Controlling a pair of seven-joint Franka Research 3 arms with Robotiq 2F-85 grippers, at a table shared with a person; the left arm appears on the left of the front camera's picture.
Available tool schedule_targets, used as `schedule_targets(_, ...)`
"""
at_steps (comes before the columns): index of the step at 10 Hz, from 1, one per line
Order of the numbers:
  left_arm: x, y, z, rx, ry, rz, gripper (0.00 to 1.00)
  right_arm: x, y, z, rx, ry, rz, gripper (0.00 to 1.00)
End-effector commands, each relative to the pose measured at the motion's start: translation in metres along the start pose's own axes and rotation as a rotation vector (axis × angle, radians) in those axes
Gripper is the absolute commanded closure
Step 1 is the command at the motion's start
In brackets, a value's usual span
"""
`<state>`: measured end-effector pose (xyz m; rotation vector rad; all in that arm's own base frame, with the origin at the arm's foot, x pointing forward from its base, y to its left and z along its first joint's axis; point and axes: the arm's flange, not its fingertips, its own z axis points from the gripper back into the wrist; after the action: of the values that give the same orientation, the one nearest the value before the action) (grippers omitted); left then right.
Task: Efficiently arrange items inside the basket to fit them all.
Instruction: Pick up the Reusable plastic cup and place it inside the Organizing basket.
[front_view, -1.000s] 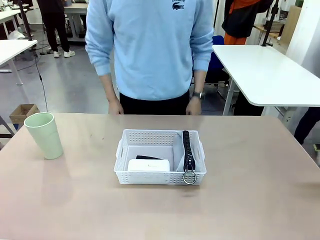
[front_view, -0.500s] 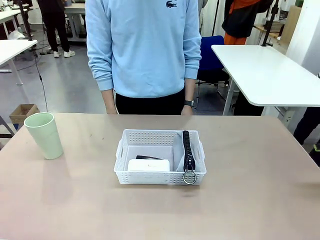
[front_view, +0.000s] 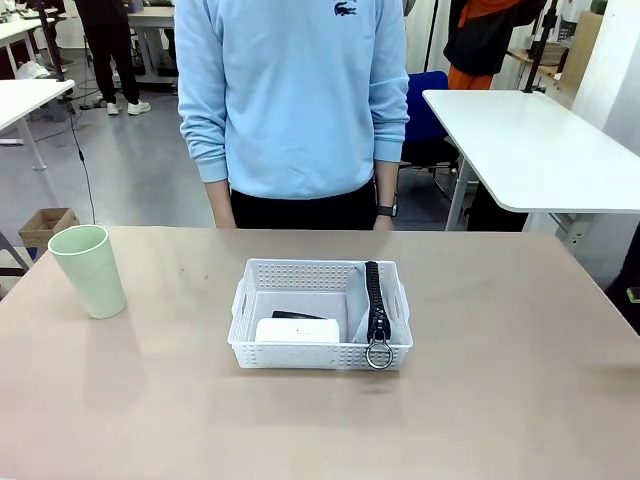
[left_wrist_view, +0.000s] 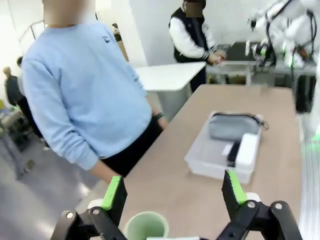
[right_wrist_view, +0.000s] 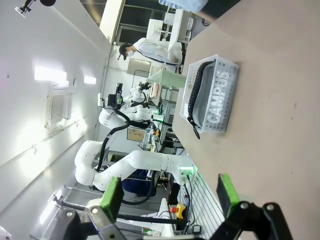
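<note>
The white basket (front_view: 300, 353) sits mid-table. Inside it, the grey pouch stands on edge along the right side, its black zipper and ring (front_view: 375, 310) facing up. A white oblong box (front_view: 297, 330) lies at the front left, with a small black object (front_view: 298, 315) behind it. The pale green cup (front_view: 88, 270) stands upright on the table far to the left, outside the basket. In the left wrist view my left gripper (left_wrist_view: 174, 195) is open, held high and nearly level, with the basket (left_wrist_view: 210, 167) farther off. My right gripper (right_wrist_view: 169, 196) is open, well away from the basket (right_wrist_view: 235, 75) and the grey pouch (right_wrist_view: 215, 102).
A person in a light blue sweater (front_view: 295, 100) stands at the far edge, hands down by the sides. Bare tabletop (front_view: 500, 400) surrounds the basket. Another white table (front_view: 530, 140) stands behind on the right.
The person has straightened up and shifted slightly, hands now hidden behind the table edge. Basket, items and cup have not moved.
</note>
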<state>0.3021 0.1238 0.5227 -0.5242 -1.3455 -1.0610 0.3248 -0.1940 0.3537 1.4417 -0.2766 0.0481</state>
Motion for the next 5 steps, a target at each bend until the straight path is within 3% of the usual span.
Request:
schedule_targets(1, -0.032, -0.027, -0.023, 0.169, 0.024, -0.064, 0.00, -0.002, 0.003, 0.001, -0.016, 0.006, -0.011, 0.00)
schedule_targets(2, 0.000, 0.000, 0.000, 0.000, 0.000, 0.000, 0.00, -0.002, 0.003, 0.001, -0.016, 0.006, -0.011, 0.00)
schedule_targets(5, 0.000, 0.000, 0.000, 0.000, 0.000, 0.000, 0.00, -0.002, 0.003, 0.001, -0.016, 0.006, -0.011, 0.00)
